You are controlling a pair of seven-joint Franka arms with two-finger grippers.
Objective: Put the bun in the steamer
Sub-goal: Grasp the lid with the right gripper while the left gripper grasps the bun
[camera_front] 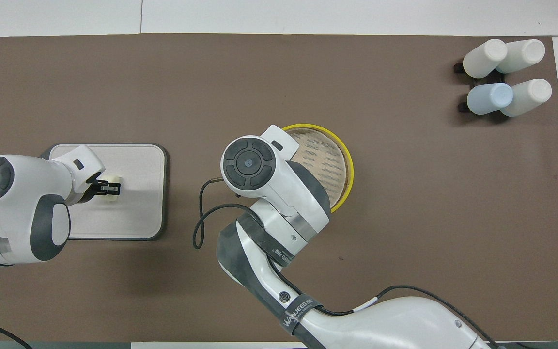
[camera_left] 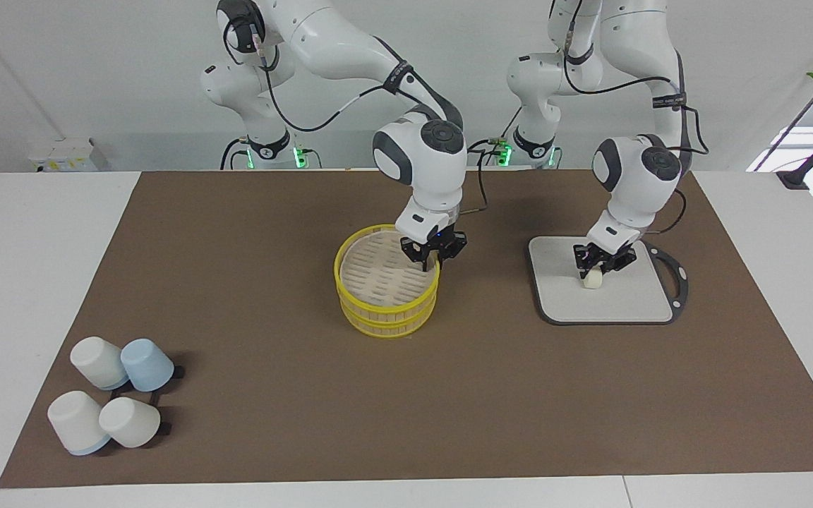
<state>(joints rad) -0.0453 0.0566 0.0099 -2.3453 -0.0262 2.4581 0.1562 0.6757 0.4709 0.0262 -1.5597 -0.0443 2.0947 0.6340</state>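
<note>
The bun [camera_left: 592, 281] [camera_front: 111, 190], a small cream lump, rests on the grey board [camera_left: 625, 300] [camera_front: 133, 213] toward the left arm's end of the table. My left gripper [camera_left: 593, 272] [camera_front: 113, 187] is down on it, fingers shut around its top. The steamer [camera_left: 378, 296] [camera_front: 330, 160], a round yellow-rimmed two-tier basket with a beige slotted top, stands mid-table. My right gripper [camera_left: 433, 264] is at the steamer's upper rim on the side toward the board, fingers shut across the yellow edge. In the overhead view the right wrist hides that gripper.
Several white and blue cups [camera_left: 113, 398] [camera_front: 504, 77] lie on a black rack at the right arm's end of the brown mat, farther from the robots. The board has a black loop handle [camera_left: 678, 279].
</note>
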